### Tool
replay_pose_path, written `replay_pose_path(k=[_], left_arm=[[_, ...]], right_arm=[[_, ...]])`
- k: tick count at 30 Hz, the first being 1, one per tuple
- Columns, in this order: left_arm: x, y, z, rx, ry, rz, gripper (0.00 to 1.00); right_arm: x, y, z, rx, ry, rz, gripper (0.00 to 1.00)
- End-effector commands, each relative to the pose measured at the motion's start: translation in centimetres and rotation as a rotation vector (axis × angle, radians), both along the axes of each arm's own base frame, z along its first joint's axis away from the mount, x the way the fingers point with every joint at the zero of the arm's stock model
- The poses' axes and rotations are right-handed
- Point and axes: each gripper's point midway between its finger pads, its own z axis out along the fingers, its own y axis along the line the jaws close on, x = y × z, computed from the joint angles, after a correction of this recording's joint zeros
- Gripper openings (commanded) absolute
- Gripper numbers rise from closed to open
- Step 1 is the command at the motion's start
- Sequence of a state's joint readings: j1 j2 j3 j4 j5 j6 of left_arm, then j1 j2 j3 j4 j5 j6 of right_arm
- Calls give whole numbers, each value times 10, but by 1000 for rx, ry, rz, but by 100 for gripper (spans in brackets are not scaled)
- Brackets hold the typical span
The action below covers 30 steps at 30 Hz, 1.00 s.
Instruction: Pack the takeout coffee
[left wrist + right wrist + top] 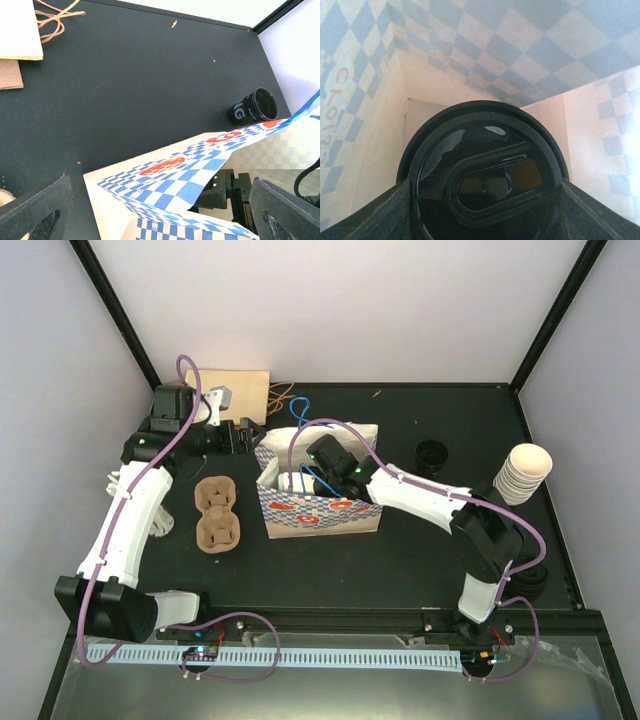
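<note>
At the far left, my left gripper (244, 435) hung at the bag's back-left corner with its jaws spread wide and nothing in them. On its wrist view both fingers (36, 216) sat at the bottom corners of the picture, and the checked rim of the bag (175, 172) rose between them without touching either. Behind that gripper, a brown paper bag (240, 390) lay flat by the back wall, with twine handles (55, 17) trailing from it. Nearer the arm bases, a cardboard tray (217, 512) lay on the table (420, 560) just left of the bag.

The bag stood upright and open in the middle of the table. My right gripper (486, 182) reached down into it from above, jaws partly closed around the coffee (485, 180), one finger against each side. Only its black lid (485, 150) showed, facing up at the wrist camera, with the bag's inner walls all round; the cup under it was hidden. I could not tell whether the coffee rested on the bag's floor.

Right of the bag stood a black cup (432, 453), well apart from it. At the far right edge stood a stack (525, 472) of cream cups.
</note>
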<state>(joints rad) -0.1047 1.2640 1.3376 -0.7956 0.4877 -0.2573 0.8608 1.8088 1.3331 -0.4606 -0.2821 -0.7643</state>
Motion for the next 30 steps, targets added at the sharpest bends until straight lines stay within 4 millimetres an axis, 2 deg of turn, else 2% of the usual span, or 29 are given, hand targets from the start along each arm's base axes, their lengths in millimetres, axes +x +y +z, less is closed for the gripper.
replay_pose_path(k=[1, 10, 12, 13, 14, 15, 20, 30], left_arm=[[-7, 1, 2, 3, -5, -17, 99], [-9, 2, 4, 11, -10, -15, 99], [-10, 2, 4, 11, -10, -16, 99], [-10, 2, 4, 11, -10, -17, 99], [-10, 2, 4, 11, -8, -17, 99], [-11, 2, 4, 12, -7, -18, 99], [-13, 2, 4, 15, -6, -21, 99], [-14, 2, 6, 11, -6, -23, 99]], right_arm=[[-44, -52, -99, -284, 228, -33, 44], [-34, -40, -61, -211, 167, -33, 48], [-30, -36, -50, -195, 155, -38, 52], [-29, -34, -44, -185, 148, -40, 68], [-26, -32, -38, -172, 139, -44, 94], [-25, -30, -31, -159, 130, -45, 99], [-21, -25, -1, -101, 96, -53, 100], [-26, -23, 48, -38, 75, -36, 100]])
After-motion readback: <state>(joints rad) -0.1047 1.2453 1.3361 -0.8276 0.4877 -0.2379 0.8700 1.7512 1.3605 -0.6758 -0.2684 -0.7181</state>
